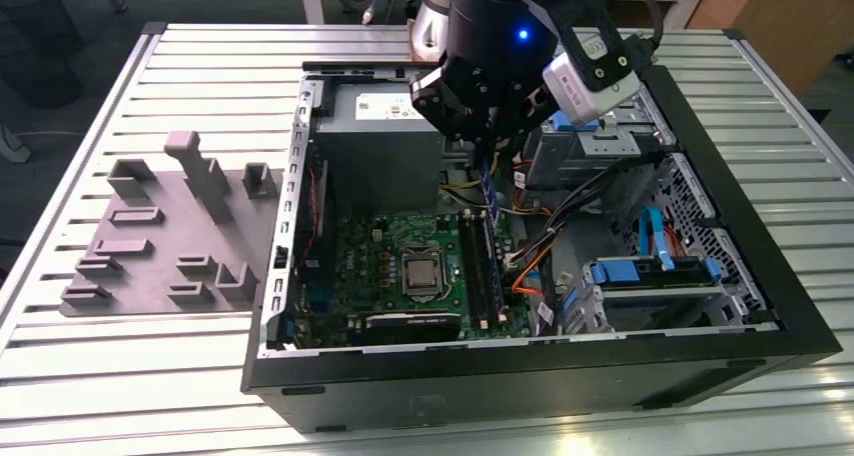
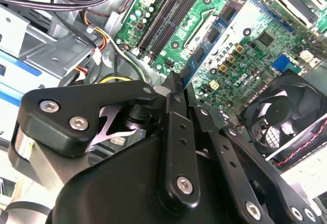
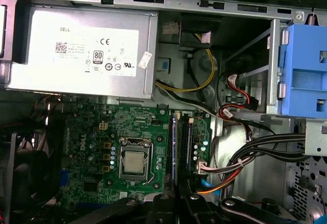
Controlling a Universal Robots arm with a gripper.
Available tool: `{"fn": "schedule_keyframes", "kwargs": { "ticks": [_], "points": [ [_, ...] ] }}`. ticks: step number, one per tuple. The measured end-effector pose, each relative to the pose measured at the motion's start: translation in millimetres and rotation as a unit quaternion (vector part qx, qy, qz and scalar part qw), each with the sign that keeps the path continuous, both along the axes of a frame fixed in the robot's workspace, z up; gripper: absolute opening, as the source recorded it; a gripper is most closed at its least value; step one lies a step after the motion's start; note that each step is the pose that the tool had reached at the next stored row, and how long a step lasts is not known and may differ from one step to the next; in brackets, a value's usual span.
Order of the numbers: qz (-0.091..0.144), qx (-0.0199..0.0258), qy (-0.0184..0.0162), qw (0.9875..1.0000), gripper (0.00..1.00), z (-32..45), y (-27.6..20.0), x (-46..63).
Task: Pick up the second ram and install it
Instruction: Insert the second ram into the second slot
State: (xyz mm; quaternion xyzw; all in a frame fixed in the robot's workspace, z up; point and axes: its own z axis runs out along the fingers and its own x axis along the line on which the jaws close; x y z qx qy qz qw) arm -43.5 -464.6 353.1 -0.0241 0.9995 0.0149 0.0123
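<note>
My gripper [image 1: 483,141] hangs inside the open computer case, above the far end of the motherboard [image 1: 400,276]. It is shut on the second ram [image 1: 490,194], a thin blue-green stick that points down from the fingers. In the second wrist view the black fingers [image 2: 173,127] meet on the stick [image 2: 198,56], which shows its chip-covered face over the board. The long black memory slots [image 1: 483,271] lie just below and nearer the camera, apart from the stick. In both wrist views the slots [image 3: 185,142] [image 2: 166,17] run beside the processor socket [image 3: 135,162]. The gripper's [image 3: 178,199] linkage sits at the picture's edge.
A grey power supply [image 1: 380,136] sits just beside the gripper on the exterior view's left. Cable bundles [image 1: 587,191] and blue drive cages [image 1: 654,271] crowd the exterior view's right. A black fan [image 2: 278,116] is beside the board. The grey tray with raised blocks [image 1: 147,236] lies outside the case.
</note>
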Motion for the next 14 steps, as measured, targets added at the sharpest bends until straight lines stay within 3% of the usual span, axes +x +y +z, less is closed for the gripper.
{"fn": "schedule_keyframes", "kwargs": {
  "ticks": [6, 14],
  "points": [
    [0.000, 0.0002, -0.0001, 1.0000, 0.14, -1.0, 0.0, 0.0],
    [-0.009, 0.0002, 0.0006, 1.0000, 0.14, -10.3, 0.1, 0.0]
  ]
}}
